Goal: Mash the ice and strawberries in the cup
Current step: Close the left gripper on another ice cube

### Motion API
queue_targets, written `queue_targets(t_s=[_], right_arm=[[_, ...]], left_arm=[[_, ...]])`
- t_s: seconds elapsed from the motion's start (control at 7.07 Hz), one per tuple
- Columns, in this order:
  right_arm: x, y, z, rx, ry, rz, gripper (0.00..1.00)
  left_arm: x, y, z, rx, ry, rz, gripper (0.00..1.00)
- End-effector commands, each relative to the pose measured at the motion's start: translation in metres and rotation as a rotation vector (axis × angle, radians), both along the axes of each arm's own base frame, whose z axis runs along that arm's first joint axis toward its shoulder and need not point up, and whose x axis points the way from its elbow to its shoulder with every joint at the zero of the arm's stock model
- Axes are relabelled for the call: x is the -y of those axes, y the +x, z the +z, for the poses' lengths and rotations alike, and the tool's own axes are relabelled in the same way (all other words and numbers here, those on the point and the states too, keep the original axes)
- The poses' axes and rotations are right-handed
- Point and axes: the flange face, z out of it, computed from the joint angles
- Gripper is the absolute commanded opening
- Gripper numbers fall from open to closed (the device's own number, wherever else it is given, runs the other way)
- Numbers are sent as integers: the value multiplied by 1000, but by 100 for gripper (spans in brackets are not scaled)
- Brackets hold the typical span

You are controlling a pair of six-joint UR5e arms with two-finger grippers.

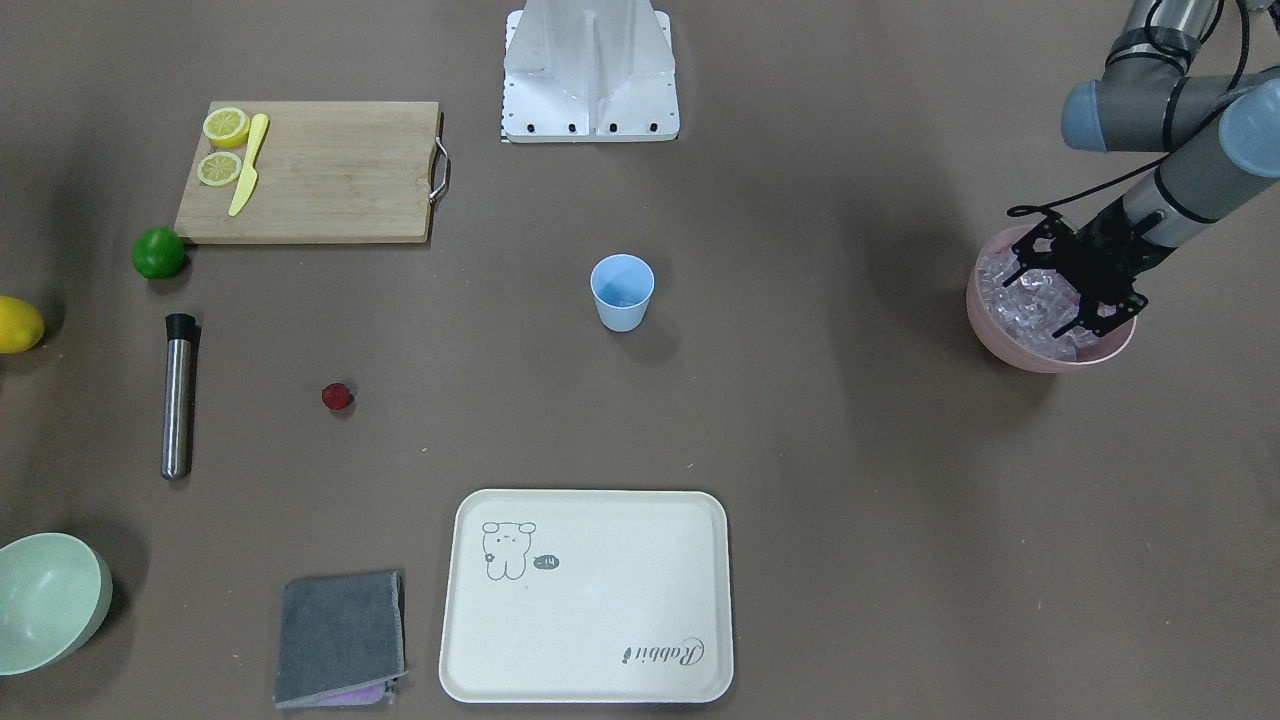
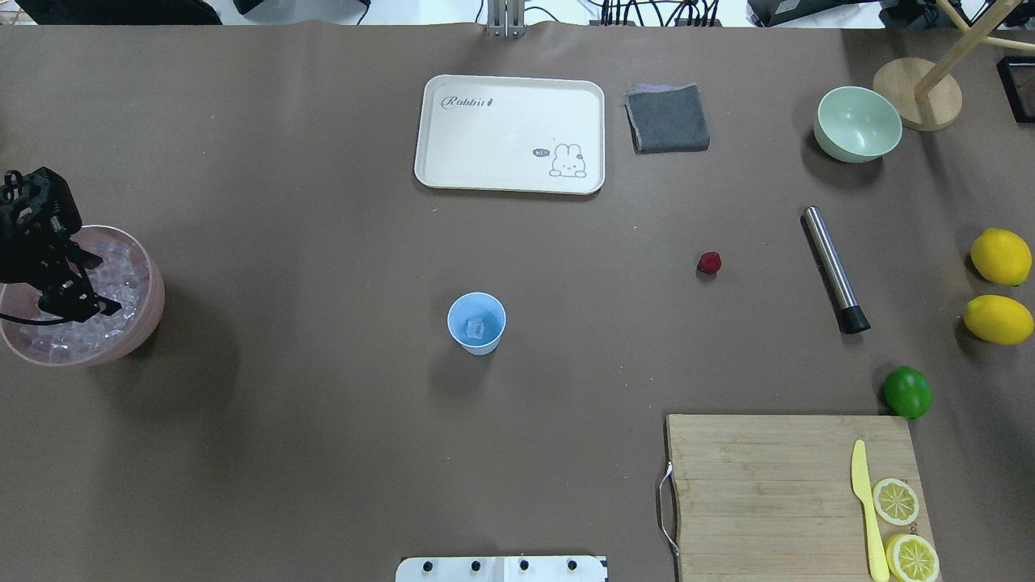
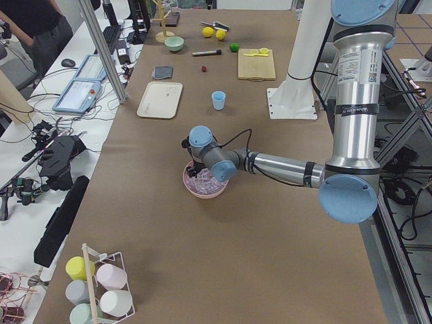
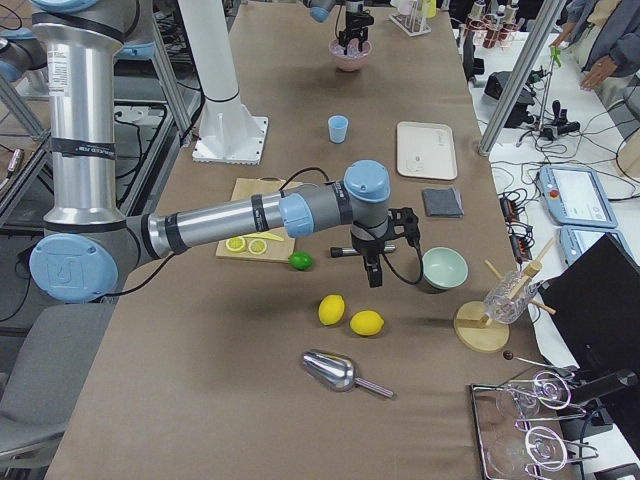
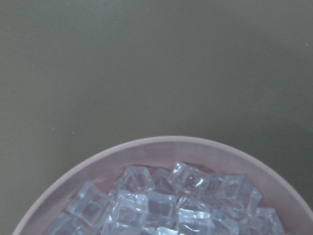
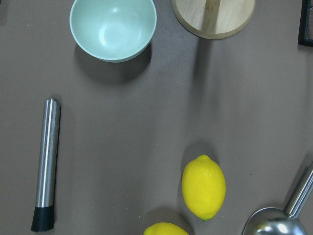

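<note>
The light blue cup (image 2: 476, 323) stands upright mid-table with one clear ice cube (image 2: 475, 329) at its bottom. More ice (image 1: 1020, 295) fills the pink bowl (image 1: 1000, 345) at the table's left end. My left gripper (image 1: 1050, 300) hangs open just above that ice, its fingers spread and nothing between them. The left wrist view shows only bare table, the bowl's far rim (image 5: 171, 144) and the ice (image 5: 161, 200). A small dark red strawberry (image 2: 709, 262) lies alone on the table, well right of the cup. My right gripper (image 4: 375, 270) shows only in the exterior right view, above the lemons; it is open.
A steel muddler (image 2: 833, 267) lies right of the strawberry. Two lemons (image 2: 1001, 256), a lime (image 2: 907, 392) and a cutting board (image 2: 768, 485) with lemon slices and a yellow knife fill the right side. A cream tray (image 2: 509, 133), grey cloth (image 2: 667, 119) and pale green bowl (image 2: 859, 124) sit far.
</note>
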Motion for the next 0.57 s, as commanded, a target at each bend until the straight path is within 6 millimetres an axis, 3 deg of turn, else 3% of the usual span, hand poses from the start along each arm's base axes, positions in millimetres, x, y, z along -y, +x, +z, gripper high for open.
queue_targets(t_s=[0.0, 0.14, 0.42], right_arm=[[0, 0, 1, 0, -1, -1, 100], [0, 0, 1, 0, -2, -1, 100], [0, 0, 1, 0, -1, 1, 100]], left_arm=[[-1, 1, 0, 0, 1, 1, 74], [0, 1, 0, -1, 2, 1, 66], [-2, 5, 0, 8, 6, 2, 66]])
